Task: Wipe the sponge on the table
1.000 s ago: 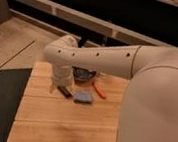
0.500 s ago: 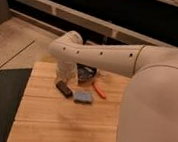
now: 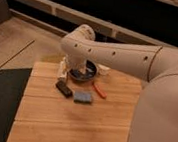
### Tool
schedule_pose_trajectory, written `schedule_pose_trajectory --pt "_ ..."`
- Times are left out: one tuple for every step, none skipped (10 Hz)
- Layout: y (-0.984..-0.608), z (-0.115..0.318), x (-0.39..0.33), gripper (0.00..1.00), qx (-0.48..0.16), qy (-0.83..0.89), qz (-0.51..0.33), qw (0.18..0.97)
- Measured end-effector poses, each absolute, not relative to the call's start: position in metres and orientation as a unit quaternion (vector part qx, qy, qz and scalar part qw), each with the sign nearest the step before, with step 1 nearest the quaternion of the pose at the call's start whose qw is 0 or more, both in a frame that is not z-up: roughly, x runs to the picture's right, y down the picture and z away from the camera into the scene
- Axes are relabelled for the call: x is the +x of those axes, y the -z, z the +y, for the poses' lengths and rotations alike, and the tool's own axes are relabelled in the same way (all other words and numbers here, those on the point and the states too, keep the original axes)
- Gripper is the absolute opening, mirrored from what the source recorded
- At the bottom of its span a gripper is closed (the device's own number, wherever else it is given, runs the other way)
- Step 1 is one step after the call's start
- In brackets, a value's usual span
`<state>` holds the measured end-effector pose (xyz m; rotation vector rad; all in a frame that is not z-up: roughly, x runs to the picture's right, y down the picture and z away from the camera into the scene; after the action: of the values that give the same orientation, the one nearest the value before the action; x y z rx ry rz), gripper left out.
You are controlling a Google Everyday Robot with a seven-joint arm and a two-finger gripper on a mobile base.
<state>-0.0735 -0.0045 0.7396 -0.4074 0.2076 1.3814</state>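
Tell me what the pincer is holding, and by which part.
Nothing visibly: the pincer hangs at the far left of the table; the sponge lies free, apart.

Your one camera sits high above and behind the gripper (image 3: pixel 64 70), looking down past the arm (image 3: pixel 115 54) at the table (image 3: pixel 73 126) beneath it.

I see a dim, warm-toned scene. The far background is almost black, while the tabletop (image 3: pixel 68 128) takes soft light from above and glows orange-brown. The white arm (image 3: pixel 115 54) is the brightest surface and shows no hard glare. The claw (image 3: pixel 74 70) hangs over the tabletop's far left, shaded under the arm. Shadows on the planks are faint and diffuse.
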Motion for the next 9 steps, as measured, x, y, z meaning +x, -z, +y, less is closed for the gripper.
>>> schedule_pose_trajectory --pt "-0.741 -0.002 -0.072 0.65 -0.187 -0.631 0.098 0.747" --pt "-0.748 0.021 -0.061 0.65 -0.198 -0.641 0.12 0.732" --pt "-0.754 0.04 -0.049 0.65 -0.208 -0.653 0.14 0.714" --pt "-0.764 0.07 -0.027 0.65 -0.221 -0.678 0.168 0.681" --pt "-0.769 0.085 -0.016 0.65 -0.228 -0.693 0.179 0.66" --pt "-0.777 0.103 -0.002 0.65 -0.235 -0.709 0.193 0.637" --pt "-0.782 0.11 0.007 0.65 -0.237 -0.713 0.2 0.628" --pt "-0.782 0.11 0.009 0.65 -0.235 -0.715 0.201 0.627" --pt "-0.783 0.11 0.007 0.65 -0.237 -0.714 0.2 0.628"
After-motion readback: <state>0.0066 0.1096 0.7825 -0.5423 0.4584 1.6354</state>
